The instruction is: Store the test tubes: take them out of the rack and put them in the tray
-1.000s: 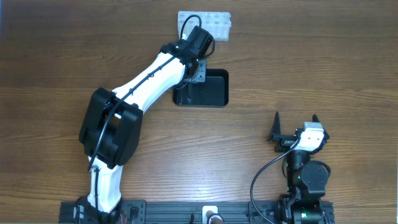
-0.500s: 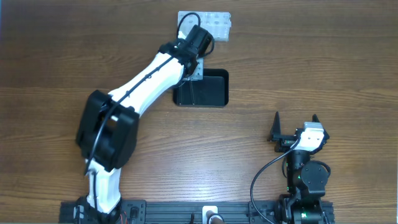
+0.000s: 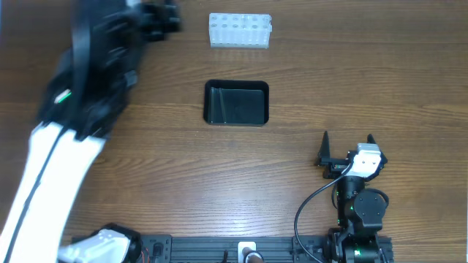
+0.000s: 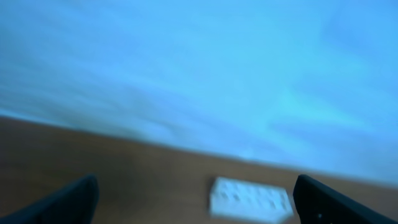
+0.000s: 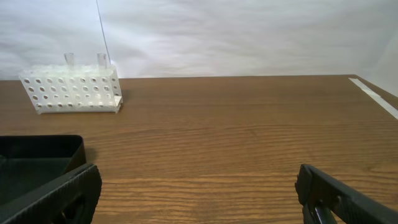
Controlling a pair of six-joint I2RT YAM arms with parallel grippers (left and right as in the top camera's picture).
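At far left of the top view, the left arm point(image 3: 80, 80) rises high over the wooden table point(image 3: 380, 66), its white and black casing blurred. From its wrist camera the left pincer point(image 4: 196, 186) stands spread wide, its two dark fingers point(image 4: 62, 202) well apart with nothing between them, and the rack lies on the table beyond them.

Toward the middle, at the table's far edge, sits one white test tube rack point(image 3: 240, 31). Seen from the right wrist, two clear test tubes point(image 5: 68, 60) point(image 5: 101, 60) stand upright in its back row, side by side near one end. The other holes appear vacant from this angle.

Nearer the arms' bases, well apart from the rack, lies one black rectangular tray point(image 3: 236, 103). Faint glints cross the left part of its floor. They are too indistinct to say whether they are tubes or to count them.

At right, the right arm point(image 3: 358, 201) is folded low near its base, well clear of both containers. The right pincer point(image 3: 347, 136) is spread open and holds nothing, with bare table between its fingers.

The count: two arms, one rack, one tray, two tubes visible in the rack.
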